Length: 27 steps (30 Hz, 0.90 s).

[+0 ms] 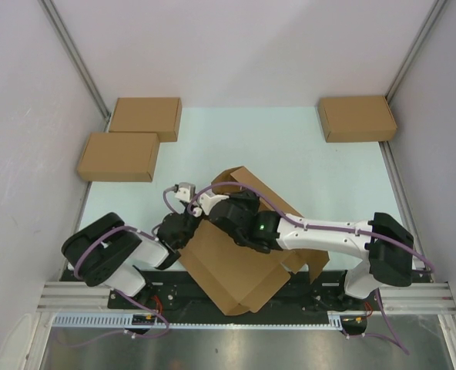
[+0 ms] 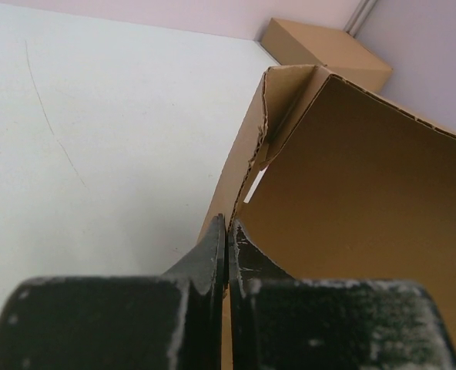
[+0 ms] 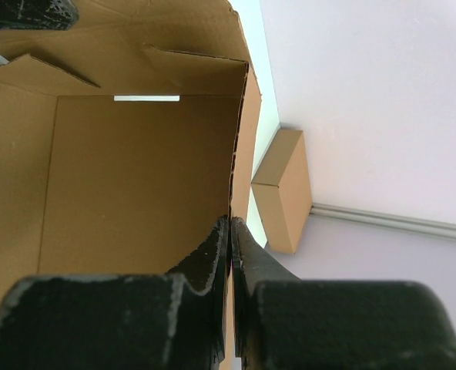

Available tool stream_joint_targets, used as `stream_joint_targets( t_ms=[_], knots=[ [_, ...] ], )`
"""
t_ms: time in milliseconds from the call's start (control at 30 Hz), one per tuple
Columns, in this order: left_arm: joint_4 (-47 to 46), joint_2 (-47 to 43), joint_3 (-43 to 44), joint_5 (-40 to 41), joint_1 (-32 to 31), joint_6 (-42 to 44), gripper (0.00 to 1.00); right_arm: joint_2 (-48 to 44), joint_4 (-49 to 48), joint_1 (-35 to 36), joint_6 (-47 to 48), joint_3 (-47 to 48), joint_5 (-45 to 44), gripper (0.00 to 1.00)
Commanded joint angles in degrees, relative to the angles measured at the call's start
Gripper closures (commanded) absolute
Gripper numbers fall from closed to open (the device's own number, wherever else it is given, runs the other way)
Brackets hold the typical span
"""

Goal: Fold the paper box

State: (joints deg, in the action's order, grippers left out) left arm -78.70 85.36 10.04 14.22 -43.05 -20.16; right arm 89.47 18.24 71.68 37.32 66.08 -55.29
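The paper box point(image 1: 232, 274), partly raised, sits askew at the near edge of the counter point(image 1: 290, 146). Both arms bend inward over it. The left claw point(image 2: 226, 230) and the right claw point(image 3: 231, 225) each pinch an upright wall.

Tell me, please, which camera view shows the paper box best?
The top external view: it shows nearly the whole outline of the paper box. Each wrist view shows its inside walls and one wall edge up close.
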Motion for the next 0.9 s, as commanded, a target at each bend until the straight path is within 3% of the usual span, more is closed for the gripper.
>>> stream_joint_targets(
  t_ms=[0,267,700,867],
  knots=[
    [-20.18,2.96,-0.90,1.34,-2.48,-2.86,1.00,0.00,-0.75,1.18,-0.40,-0.08,1.41,1.00],
    [-20.18,5.87,0.41,3.97,-3.98,-3.57,1.00,-0.70,0.74,2.59,-2.07,-0.08,0.89,0.98],
    [-20.18,7.36,1.12,5.12,-4.32,-2.78,1.00,-3.16,0.13,3.29,-3.04,0.01,1.41,0.63],
    [-20.18,7.27,1.29,5.64,-4.41,-1.72,1.00,-5.27,-1.45,3.47,-3.04,0.01,2.37,0.56]
  ],
)
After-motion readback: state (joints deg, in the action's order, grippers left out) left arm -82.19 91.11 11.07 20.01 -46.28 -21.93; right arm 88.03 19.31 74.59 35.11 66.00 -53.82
